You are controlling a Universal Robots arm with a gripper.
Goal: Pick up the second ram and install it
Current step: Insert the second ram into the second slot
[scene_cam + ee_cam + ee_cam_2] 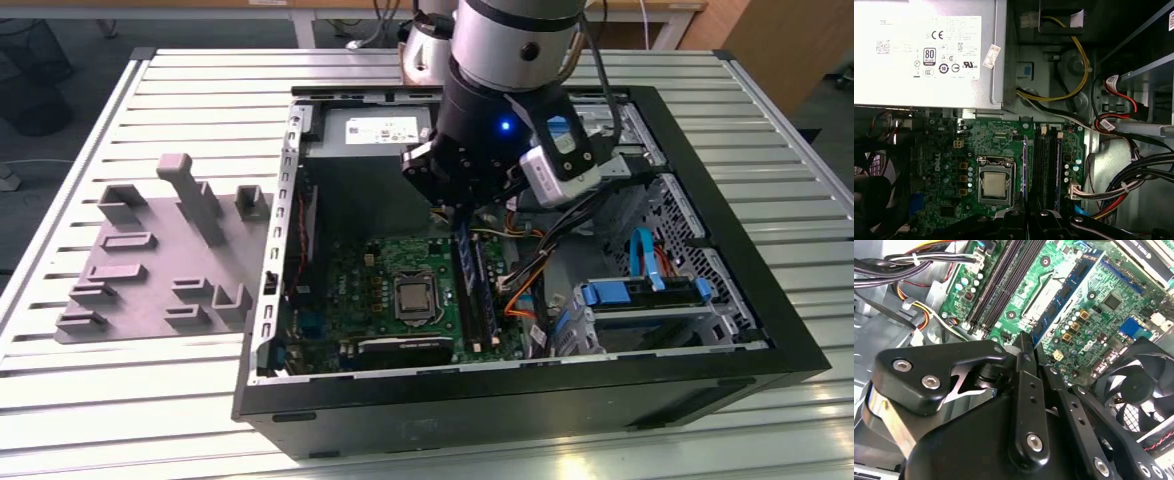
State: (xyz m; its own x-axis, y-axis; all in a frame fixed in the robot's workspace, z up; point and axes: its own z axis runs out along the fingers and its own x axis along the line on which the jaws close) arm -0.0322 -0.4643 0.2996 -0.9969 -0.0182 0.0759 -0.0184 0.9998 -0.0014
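Pincer (451, 208) low inside the open computer case (747, 300) on the desk (200, 90), over the motherboard (380, 265) and right above the black slots (1046, 160). Fingers (1026, 370) drawn narrow on the second ram (1025, 167), standing on edge beside the slots, next to the processor socket (994, 182).

Bench (200, 70), slatted metal: open computer case (747, 340) under the gripper (454, 205); grey fixture plate (134, 270) right beside the case.
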